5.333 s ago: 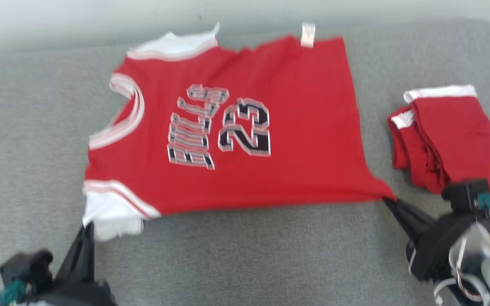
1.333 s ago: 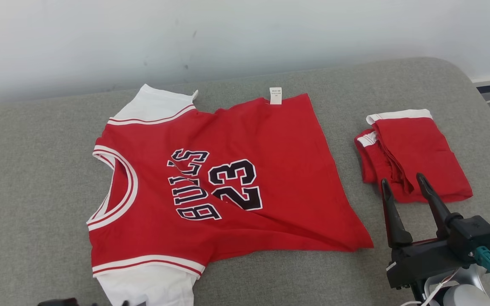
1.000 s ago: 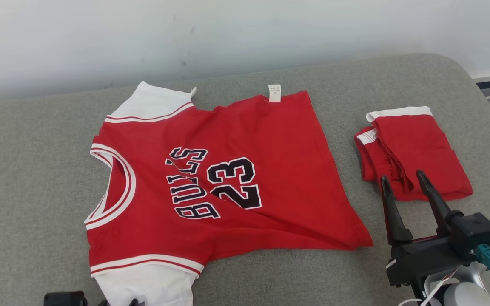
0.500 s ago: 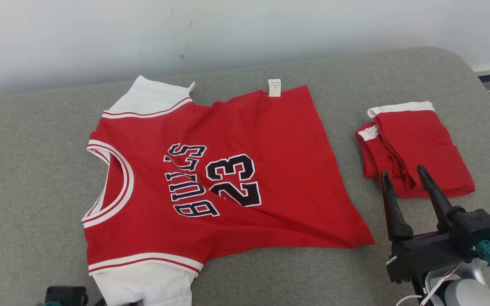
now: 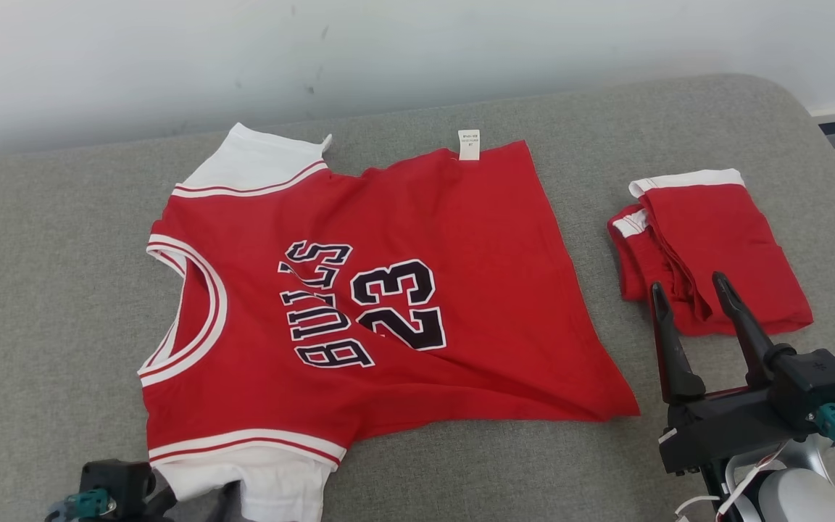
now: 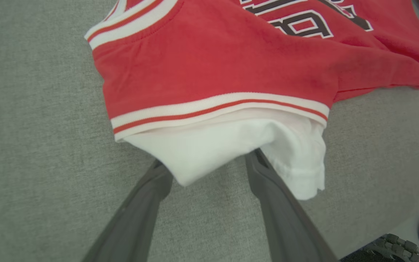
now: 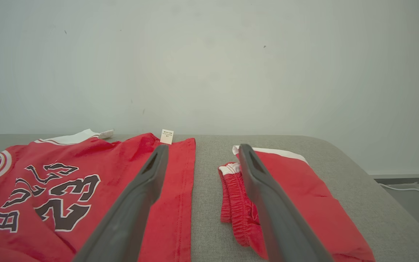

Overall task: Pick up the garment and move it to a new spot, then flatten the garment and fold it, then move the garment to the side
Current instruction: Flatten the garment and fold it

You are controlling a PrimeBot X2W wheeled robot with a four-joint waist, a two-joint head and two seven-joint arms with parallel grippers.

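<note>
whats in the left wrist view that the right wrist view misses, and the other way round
Extra in the left wrist view: the near white sleeve, draped over the tips of the left gripper, jaws open.
Extra in the right wrist view: the folded red shorts, the white tag, the wall, and the right gripper, jaws open and empty.
Shared: the red jersey with its black lettering, lying on the grey cushion.

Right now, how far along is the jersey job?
Done: jersey spread print-up on the grey cushion, roughly flat, some creases. In hand: left gripper open, its tips tucked under the white sleeve; right gripper open, empty, near the folded shorts. Left: fold, then move aside.
</note>
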